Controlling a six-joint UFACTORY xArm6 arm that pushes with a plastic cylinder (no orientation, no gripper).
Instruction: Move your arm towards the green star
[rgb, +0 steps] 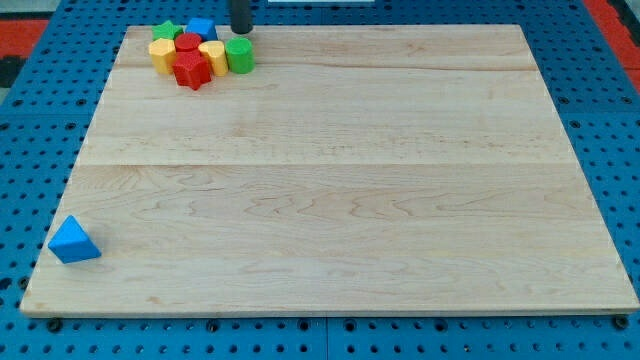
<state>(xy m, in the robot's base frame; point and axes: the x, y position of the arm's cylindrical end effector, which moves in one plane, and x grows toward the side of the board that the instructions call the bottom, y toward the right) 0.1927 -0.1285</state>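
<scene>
My tip (241, 31) stands at the far edge of the counter (320, 180), the dark rod dropping in upright from the view's top; I carry no pincer, so there is nothing to open or clench and nothing held. Taking the green cylinder (239, 55) as landmark, my tip sits just above it in the view, near but seemingly not touching, with the blue block (202, 28) to the view's left of my tip. The green star (166, 32) lies farther left of the cylinder, at the cluster's upper-left corner, partly hidden behind a yellow block (163, 55). Between star and cylinder crowd a red round block (188, 43), a yellow heart-shaped block and a red star (192, 70). The star looks small, light and rigid, likely to slide readily on the smooth wood; with no way to grip it, a flat push on an exposed side would serve, and its points may make it spin. A blue triangular block (73, 241) sits alone, well apart, toward the view's bottom left.
</scene>
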